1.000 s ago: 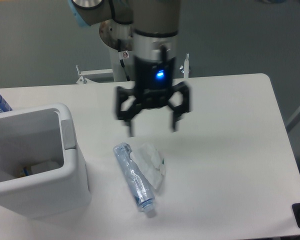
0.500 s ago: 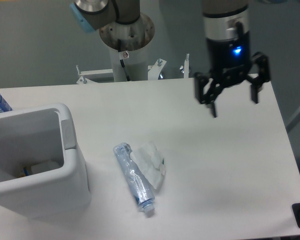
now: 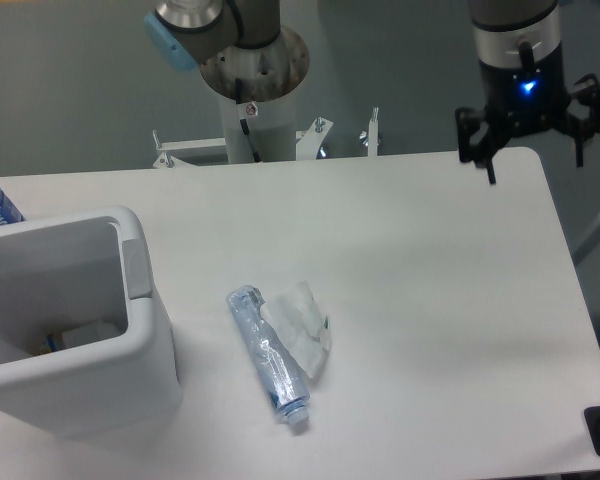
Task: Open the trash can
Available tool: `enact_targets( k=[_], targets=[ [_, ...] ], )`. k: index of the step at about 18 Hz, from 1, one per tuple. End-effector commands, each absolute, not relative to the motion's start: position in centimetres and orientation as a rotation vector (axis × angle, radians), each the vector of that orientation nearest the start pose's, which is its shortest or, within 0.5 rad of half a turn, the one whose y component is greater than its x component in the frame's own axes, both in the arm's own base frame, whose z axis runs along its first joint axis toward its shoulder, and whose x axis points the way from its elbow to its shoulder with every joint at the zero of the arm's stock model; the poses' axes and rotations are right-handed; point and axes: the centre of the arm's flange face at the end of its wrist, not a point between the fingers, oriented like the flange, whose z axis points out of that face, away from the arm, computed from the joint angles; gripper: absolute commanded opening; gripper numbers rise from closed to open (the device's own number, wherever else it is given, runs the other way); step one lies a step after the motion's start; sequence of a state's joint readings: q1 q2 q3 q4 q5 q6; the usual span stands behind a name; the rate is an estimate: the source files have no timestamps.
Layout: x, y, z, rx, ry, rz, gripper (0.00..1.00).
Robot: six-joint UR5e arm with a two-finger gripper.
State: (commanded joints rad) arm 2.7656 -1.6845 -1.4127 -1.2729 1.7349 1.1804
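The gripper [image 3: 533, 150] hangs in the air over the far right corner of the table [image 3: 430, 290], its fingers spread wide and holding nothing, a blue light glowing on its body. Well away from it, the trash can [image 3: 65, 330] stands at the table's near left edge with its top open. Some items show inside, and a crushed bottle [image 3: 270, 352] with a crumpled wrapper [image 3: 302, 322] lies just to its right.

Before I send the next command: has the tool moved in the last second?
Yes. The tool has swung from above the crushed bottle to the table's far right corner, open and empty.
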Motion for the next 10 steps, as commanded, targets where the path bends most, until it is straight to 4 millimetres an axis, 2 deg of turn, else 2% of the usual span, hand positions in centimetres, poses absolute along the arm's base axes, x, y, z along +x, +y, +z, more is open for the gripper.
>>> enact_targets(
  k=[3,10],
  targets=[
    [-48.0,29.7,54.7,-3.162,0.156,0.54,1.0],
    [-47.7,29.7,54.5,-3.151,0.156,0.535,1.0]
  ],
)
